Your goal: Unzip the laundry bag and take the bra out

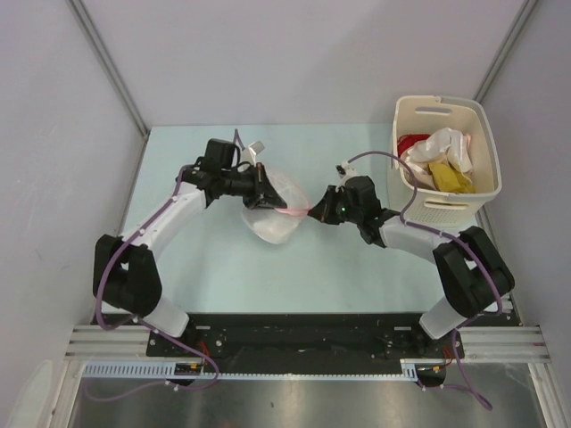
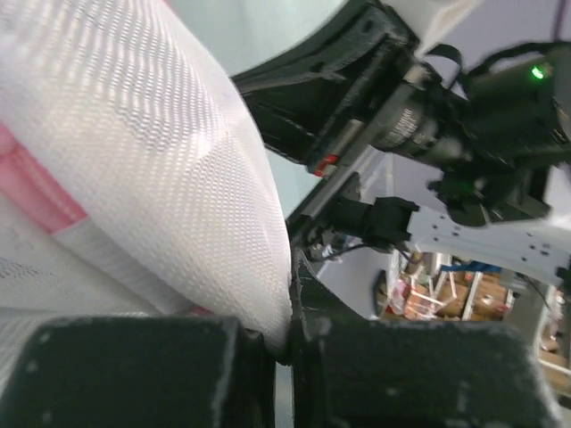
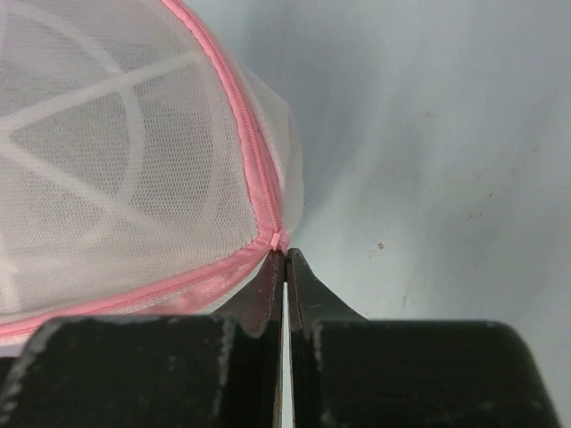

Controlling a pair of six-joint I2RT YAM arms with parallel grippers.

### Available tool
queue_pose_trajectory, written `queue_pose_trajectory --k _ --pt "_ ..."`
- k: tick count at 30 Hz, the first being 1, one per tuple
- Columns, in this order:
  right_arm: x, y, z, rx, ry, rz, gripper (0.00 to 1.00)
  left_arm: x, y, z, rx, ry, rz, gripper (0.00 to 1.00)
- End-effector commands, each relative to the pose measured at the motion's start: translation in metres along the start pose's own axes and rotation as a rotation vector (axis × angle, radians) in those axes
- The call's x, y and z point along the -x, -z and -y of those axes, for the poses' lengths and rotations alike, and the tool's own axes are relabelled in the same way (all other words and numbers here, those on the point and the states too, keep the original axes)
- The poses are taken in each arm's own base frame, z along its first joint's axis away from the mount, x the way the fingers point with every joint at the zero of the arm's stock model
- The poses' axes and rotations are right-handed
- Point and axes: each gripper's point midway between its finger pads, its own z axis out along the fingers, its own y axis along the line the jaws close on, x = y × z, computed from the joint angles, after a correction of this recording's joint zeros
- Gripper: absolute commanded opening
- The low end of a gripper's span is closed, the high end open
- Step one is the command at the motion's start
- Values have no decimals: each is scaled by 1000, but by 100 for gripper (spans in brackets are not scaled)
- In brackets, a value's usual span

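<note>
1. While the laundry bag (image 1: 273,218) lies on the desk (image 1: 357,267) between the two arms, each claw has hold of a piece of it. The bag sits directly ahead of both sets of fingertips, touching them.
2. The left claw (image 2: 287,343) is closed on a fold of white mesh, and the cloth bulges up and away to the left of its tips.
3. The right claw (image 3: 284,263) is closed at the point where the pink zipper (image 3: 239,116) ends. I cannot tell whether it pinches the pull tab itself or only the trim there.
4. From the right claw the zipper runs ahead and to the left of the tips, curving over the bag's rounded rim. Its teeth look shut along the stretch in view.
5. Seen from above, the bag bulges to the back and front of the line joining the two claws.
6. My judgement is that unzipping turns on drawing the right claw along the zipper's line while the left one anchors the far side — the right arm is nearer the zipper end.
7. The bra shows in no view. Only pale bands appear through the mesh, so it is presumably inside — unseen.
</note>
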Motion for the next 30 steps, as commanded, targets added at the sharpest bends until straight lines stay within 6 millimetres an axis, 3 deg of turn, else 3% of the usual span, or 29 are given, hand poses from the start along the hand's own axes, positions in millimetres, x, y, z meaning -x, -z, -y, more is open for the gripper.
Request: queue_pose_trajectory --k 1,2,3,4,5,6,7,9,12,16,17,19,20,21,24,27,30 --pt "3 26 17 -253 -72 87 0 30 7 0 77 -114 78 7" --pt "4 35 20 -322 -74 130 0 37 6 -3 103 -110 95 17" --pt "-12 38 2 -318 -69 115 0 40 4 -7 122 -104 97 41" --pt "-15 42 -7 -315 -70 133 0 46 2 -6 132 -104 100 56" --pt "-12 49 -10 -343 -85 174 0 50 3 -9 159 -109 116 63" --pt "-24 48 -26 -314 -96 164 0 51 5 -9 176 -113 121 77" --pt "-25 49 -29 -321 -108 179 0 53 10 -7 199 -121 129 84" --pt "-41 45 -39 -313 -130 162 0 56 25 -6 265 -140 182 88" --pt "-51 39 -43 -315 -143 158 0 45 53 -4 350 -116 241 92" --pt "-51 35 -54 -272 -141 162 0 13 74 -15 400 -44 282 93" --pt "-50 35 -55 -266 -134 162 0 8 81 -9 385 -43 306 98" --pt "-49 36 -57 -257 -126 162 0 -10 76 -12 344 6 282 100" --pt "-48 36 -57 -257 -123 161 0 -9 76 -5 302 1 309 100" --pt "-49 37 -57 -255 -120 157 0 -22 67 -13 281 49 274 100" --pt "-49 36 -57 -254 -110 153 0 -31 51 -28 257 116 251 100" --pt "-50 36 -57 -253 -112 150 0 -32 39 -37 238 187 256 100" --pt "-52 35 -57 -250 -112 142 0 -25 32 -31 190 205 295 100"
